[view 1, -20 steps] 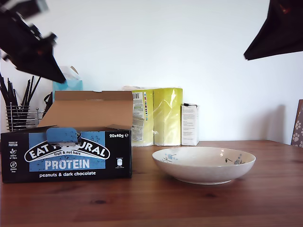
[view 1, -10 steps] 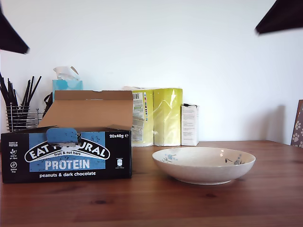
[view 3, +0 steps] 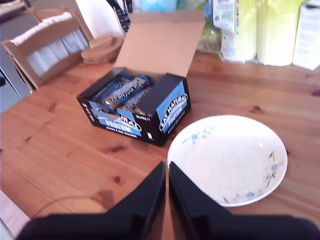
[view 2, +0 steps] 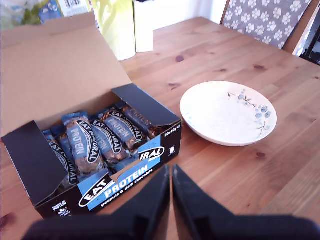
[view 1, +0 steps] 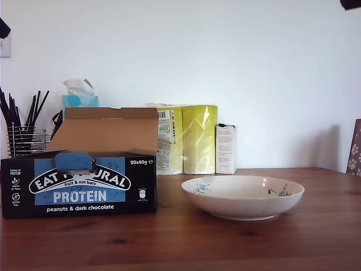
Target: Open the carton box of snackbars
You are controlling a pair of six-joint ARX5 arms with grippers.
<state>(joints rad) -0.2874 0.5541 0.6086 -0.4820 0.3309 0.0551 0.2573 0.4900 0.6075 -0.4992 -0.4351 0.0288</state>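
We judge the job essentially done. The box (view 1: 79, 183) sits on the table (view 1: 225, 243) toward the exterior view's left, near the front edge, with its brown lid (view 1: 104, 132) folded up and back, leaning toward the wall. Both side flaps lean inward over the ends, and the blue tab (view 1: 74, 161) hangs over the front label. From above, the first wrist view shows the box (view 2: 95, 150) with its top open between the side flaps and rows of wrapped bars (view 2: 95, 142) exposed inside; the second wrist view shows the same open box (view 3: 137, 107) from another side.

My first gripper (view 2: 170, 192) is high above the table, with its fingers pressed together and nothing between them. My second gripper (view 3: 167, 190) is likewise pinched closed and empty, well above the bowl (view 3: 227, 160) and the box. Neither touches anything. In the exterior view only dark slivers of the arms show at the top corners, so both seem pulled well away.

The bowl (view 1: 242, 196) stands empty just beside the box, on the exterior view's right of it. As far as we can tell, nothing of the opening remains; the lid stays up unaided.
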